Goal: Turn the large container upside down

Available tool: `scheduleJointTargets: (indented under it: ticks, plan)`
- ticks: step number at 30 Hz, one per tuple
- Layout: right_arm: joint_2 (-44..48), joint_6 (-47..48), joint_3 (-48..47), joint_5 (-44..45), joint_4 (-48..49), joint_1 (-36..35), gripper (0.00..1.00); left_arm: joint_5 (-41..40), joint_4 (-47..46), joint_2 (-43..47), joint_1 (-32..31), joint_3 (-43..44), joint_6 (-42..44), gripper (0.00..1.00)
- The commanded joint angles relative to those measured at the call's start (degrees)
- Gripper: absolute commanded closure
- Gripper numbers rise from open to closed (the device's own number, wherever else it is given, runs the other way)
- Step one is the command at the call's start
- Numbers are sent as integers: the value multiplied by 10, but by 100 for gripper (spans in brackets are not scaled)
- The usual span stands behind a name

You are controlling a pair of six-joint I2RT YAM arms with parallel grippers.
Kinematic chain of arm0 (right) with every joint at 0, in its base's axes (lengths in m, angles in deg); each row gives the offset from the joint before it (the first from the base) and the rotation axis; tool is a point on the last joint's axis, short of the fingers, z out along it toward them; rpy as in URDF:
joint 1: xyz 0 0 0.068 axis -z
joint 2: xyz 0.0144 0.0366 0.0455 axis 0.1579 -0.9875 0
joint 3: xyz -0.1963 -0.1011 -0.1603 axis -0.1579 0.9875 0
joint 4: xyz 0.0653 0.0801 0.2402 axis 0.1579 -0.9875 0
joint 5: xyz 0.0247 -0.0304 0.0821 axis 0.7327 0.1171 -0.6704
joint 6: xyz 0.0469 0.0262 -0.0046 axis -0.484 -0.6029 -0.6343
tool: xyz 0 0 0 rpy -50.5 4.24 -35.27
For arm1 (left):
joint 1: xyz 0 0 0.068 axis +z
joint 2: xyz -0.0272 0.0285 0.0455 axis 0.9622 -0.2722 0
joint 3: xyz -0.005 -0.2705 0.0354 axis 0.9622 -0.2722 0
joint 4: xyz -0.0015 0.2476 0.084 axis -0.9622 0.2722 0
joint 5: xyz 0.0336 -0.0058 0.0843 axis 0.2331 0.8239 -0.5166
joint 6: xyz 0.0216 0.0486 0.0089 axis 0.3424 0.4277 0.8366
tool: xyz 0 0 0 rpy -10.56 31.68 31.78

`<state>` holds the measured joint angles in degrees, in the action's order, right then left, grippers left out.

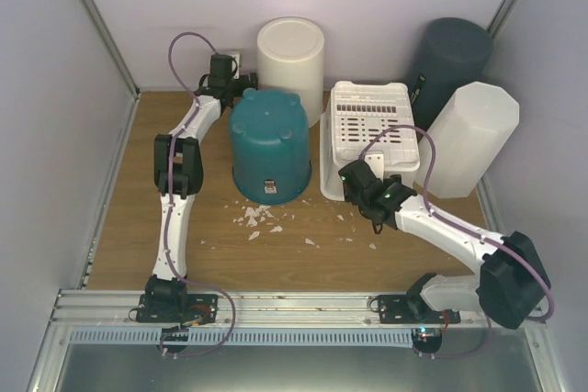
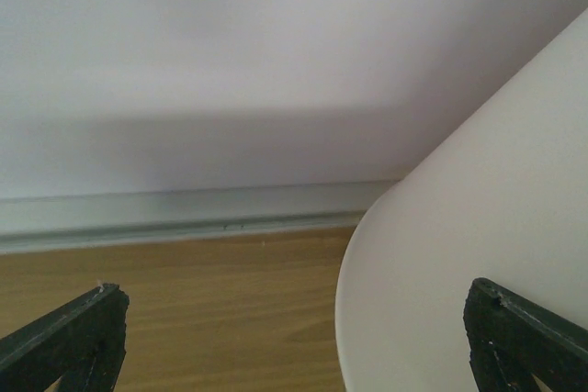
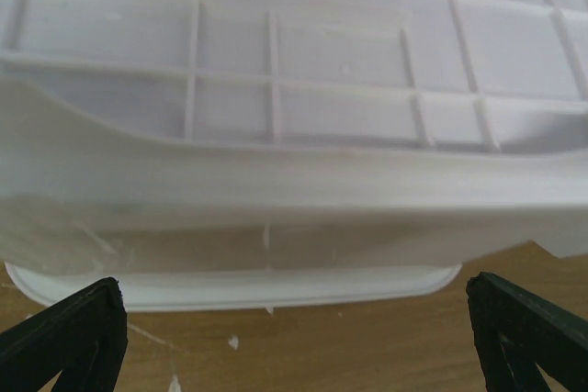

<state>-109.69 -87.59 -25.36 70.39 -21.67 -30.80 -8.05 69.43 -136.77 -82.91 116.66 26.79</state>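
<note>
A teal bucket (image 1: 269,146) stands base up in the middle of the table. A white slotted basket (image 1: 370,135) lies bottom up to its right. A white round bin (image 1: 290,60) stands at the back. My left gripper (image 1: 241,89) is open and empty between the teal bucket and the white bin. In the left wrist view the left gripper (image 2: 294,346) faces the back wall, with the white bin (image 2: 478,227) in front of its right finger. My right gripper (image 1: 354,181) is open and empty at the basket's near rim. In the right wrist view the right gripper (image 3: 294,337) sits close to the basket (image 3: 294,89).
A dark grey bin (image 1: 449,61) and a white hexagonal bin (image 1: 469,140) lean at the back right against the wall. White chips (image 1: 257,219) litter the wooden table (image 1: 129,227) in front of the teal bucket. Walls close in on the left, back and right.
</note>
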Motion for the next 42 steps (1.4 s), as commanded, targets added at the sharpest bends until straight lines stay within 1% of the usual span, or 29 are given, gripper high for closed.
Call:
scheduleJointTargets:
  ticks: [1, 5, 8, 11, 14, 16, 18, 20, 22, 25, 29, 30, 33, 36, 39, 42]
  plan:
    - [-26, 69, -3, -42, 78, 29, 0, 0, -5, 38, 21, -50, -7, 1]
    - [-53, 99, -3, -56, 114, 54, 0, -7, 2, 78, 60, -99, -11, 1]
    - [-73, 116, -8, -63, 140, 70, 0, 2, -5, 136, 84, -170, -5, 1]
    - [-98, 130, -18, -71, 160, 88, 0, 41, -29, 220, 125, -281, 8, 1]
    - [-124, 141, -36, -72, 170, 101, 0, 96, -26, 300, 146, -383, 55, 1]
    - [-140, 146, -48, -78, 173, 107, 0, 137, -5, 351, 148, -434, 96, 1]
    - [-154, 152, -57, -78, 178, 110, 0, 182, 19, 383, 144, -473, 134, 1]
    - [-162, 158, -60, -75, 190, 115, 0, 196, 37, 400, 131, -500, 158, 1]
    - [-172, 165, -66, -74, 193, 128, 0, 203, 41, 403, 118, -513, 164, 1]
    - [-179, 160, -82, -83, 181, 151, 0, 219, 39, 388, 103, -512, 150, 1]
    - [-143, 150, -78, -91, 178, 151, 0, 224, 37, 362, 92, -498, 131, 1]
    - [-127, 146, -73, -94, 176, 151, 0, 229, 37, 358, 76, -495, 125, 1]
    - [-73, 124, -61, -115, 157, 143, 0, 236, 35, 347, 60, -491, 115, 1]
    - [-4, 104, -41, -117, 135, 134, 0, 246, 36, 337, 46, -482, 105, 1]
    - [75, 90, -32, -121, 107, 131, 0, 233, 41, 328, 32, -467, 107, 1]
    - [169, 85, -26, -133, 89, 130, 0, 216, 42, 327, 32, -459, 108, 1]
